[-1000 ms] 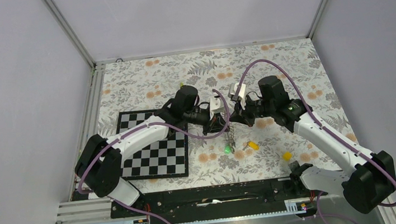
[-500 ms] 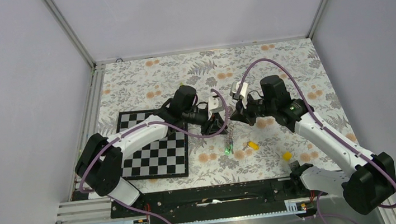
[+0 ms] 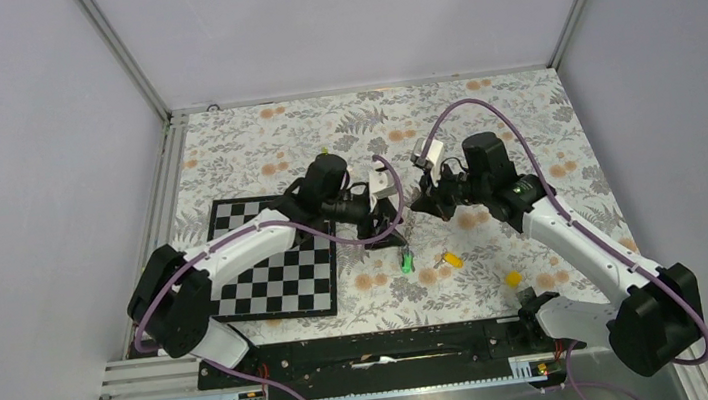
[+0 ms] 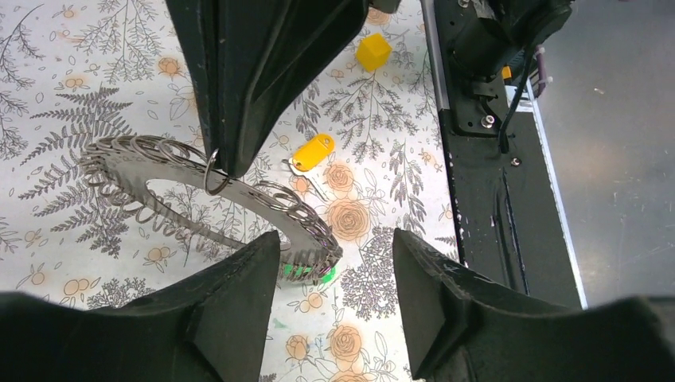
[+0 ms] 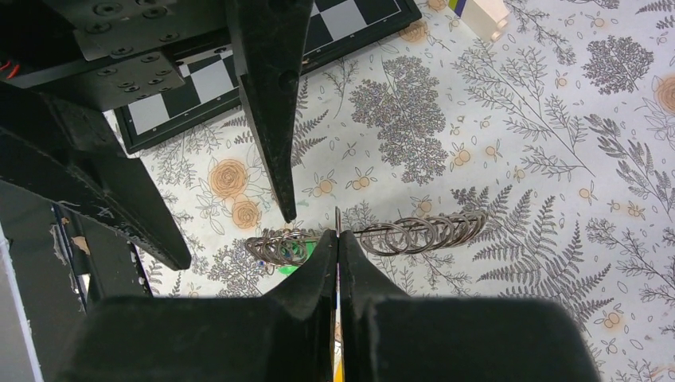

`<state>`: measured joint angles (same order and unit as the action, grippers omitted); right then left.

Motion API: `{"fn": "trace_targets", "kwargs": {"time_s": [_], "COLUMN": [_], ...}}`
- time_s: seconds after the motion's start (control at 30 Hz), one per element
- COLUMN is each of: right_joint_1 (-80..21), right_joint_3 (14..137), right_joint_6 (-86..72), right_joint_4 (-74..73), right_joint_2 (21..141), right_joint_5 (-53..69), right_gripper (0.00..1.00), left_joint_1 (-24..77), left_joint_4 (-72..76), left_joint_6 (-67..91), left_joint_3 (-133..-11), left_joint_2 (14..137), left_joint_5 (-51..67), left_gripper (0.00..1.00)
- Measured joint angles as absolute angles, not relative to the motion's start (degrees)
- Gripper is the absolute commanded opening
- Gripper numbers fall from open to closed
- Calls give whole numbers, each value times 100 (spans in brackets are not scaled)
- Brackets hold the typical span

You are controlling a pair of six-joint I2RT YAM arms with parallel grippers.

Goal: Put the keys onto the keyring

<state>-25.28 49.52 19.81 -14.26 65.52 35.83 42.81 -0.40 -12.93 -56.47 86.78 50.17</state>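
top cam only: both arms meet mid-table, left gripper (image 3: 380,222) and right gripper (image 3: 423,202) nose to nose. The chessboard (image 3: 277,269) sits at 8 o'clock of them and a yellow cube (image 3: 513,278) at 4 o'clock. The ring is just a dark sliver from up here.
left wrist only: you get the keyring (image 4: 119,169) flat-face on, a grey toothed band lined with little split rings (image 4: 151,147). The right gripper's tip comes in from 12 o'clock onto one of them.
right wrist only: same ring edge-on, a thin row of loops.
left gripper: fingers spread wide and holding nothing, with the ring's 4 o'clock end showing in the gap.
right gripper: fingers pressed flat together, pinching the keyring at its rim.
keyring axis: 10 to 4 o'clock in the left wrist view. Roughly 9 to 3 in the right wrist view, the 3 end a touch higher. Can't tell if it touches the cloth.
keys: the green key (image 4: 306,273) is under the ring's 4 o'clock end. The yellow-tagged key (image 4: 312,151) is at 12 o'clock from it, across the band.
room: bare floral cloth (image 3: 520,101) runs toward 12 o'clock, and the black base rail (image 3: 377,348) closes off 6 o'clock.
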Motion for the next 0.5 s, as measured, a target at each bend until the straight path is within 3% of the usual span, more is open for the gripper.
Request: {"fn": "trace_targets", "kwargs": {"time_s": [0.23, 0.5], "right_joint_1": [-2515, -2510], "right_joint_3": [4952, 4947], "right_joint_6": [1903, 1885], "right_joint_4": [-1339, -1315], "right_joint_2": [6556, 6558], "right_joint_5": [3500, 3500], "right_gripper": [0, 0], "left_joint_1": [4296, 4296], "left_joint_4": [102, 108], "left_joint_6": [-891, -624], "left_joint_3": [-5704, -5835], "left_joint_2": [8973, 9209], "left_joint_5": [4797, 4735], "left_gripper": [49, 49]}}
